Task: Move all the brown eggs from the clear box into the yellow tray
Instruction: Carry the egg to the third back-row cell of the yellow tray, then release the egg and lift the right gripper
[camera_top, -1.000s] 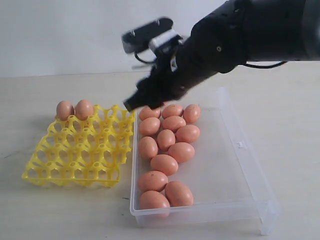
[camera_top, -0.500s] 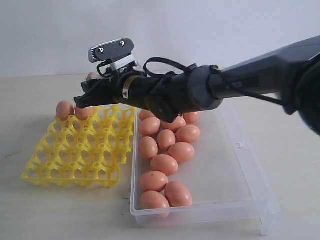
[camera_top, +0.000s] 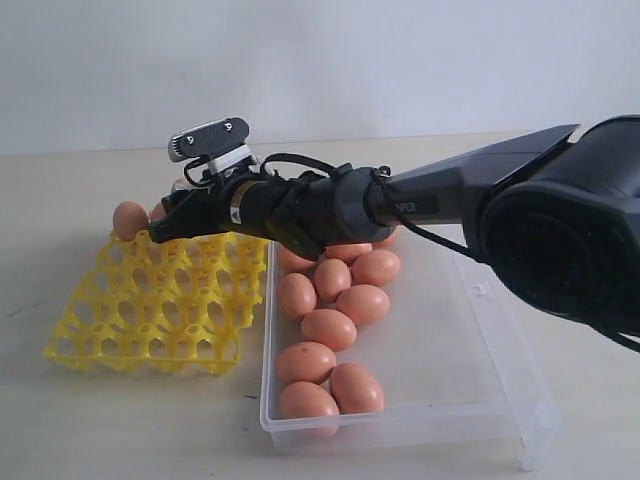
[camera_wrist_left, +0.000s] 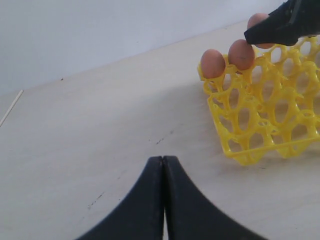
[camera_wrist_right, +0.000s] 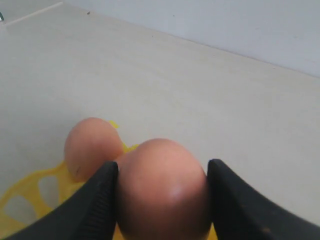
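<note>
Now | right gripper: jaws spread wide, clasping one brown egg above yellow tray's far row, beside seated eggs, likely filling cups in order | clear box: holds other eggs | left gripper: jaws closed, empty.

Stretches right arm nearly level across to the left, right gripper at its tip pinching an egg between both fingers. Holds left gripper closed, fingertips pressed together.
</note>
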